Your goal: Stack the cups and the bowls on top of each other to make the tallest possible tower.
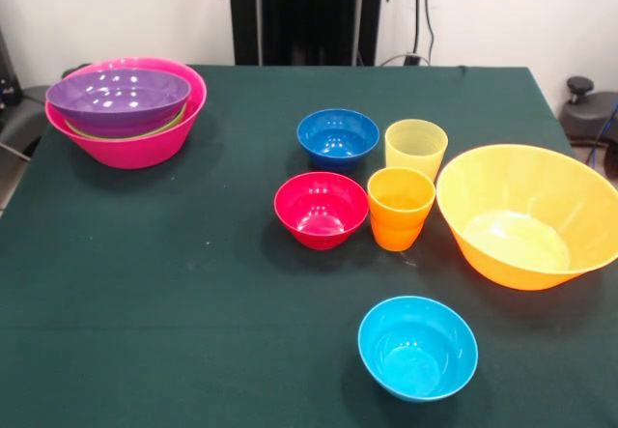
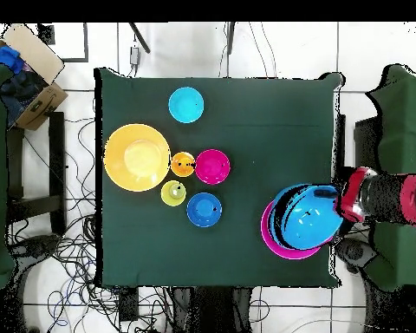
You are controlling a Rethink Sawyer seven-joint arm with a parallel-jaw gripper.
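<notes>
Whether the jaws of the gripper [image 2: 341, 206] are apart or together cannot be told. Only the overhead view shows the red and black arm [image 2: 380, 198], whose end sits at the edge of a glossy sky blue plastic bowl [image 2: 302, 221]. That bowl lies over the large pink plastic bowl [image 1: 135, 150] that forms the base of the tower. In the front view no arm appears, and the uppermost bowl in the pink one is a medium purple bowl [image 1: 116, 95], with a lime green rim [image 1: 166, 126] showing beneath it; the sky blue bowl cannot be seen there. The loose pieces all stand well apart from the pink bowl, across the dark green tablecloth [image 1: 193, 302]. The small dark blue bowl [image 1: 337, 136] and small red bowl [image 1: 321, 209] are the nearest to it. Just beyond them are the translucent pale yellow tumbler [image 1: 415, 148] and the shorter orange tumbler [image 1: 400, 208]. Farthest from it are the large orange bowl [image 1: 531, 217] and the small cyan bowl [image 1: 417, 346]. The main risk, in my judgement, is at the tower. If the sky blue bowl is let go off-centre or tilted, it could sit crooked on the purple one. The arm's end could also catch a rim and drag the nested stack toward the nearby table edge.
</notes>
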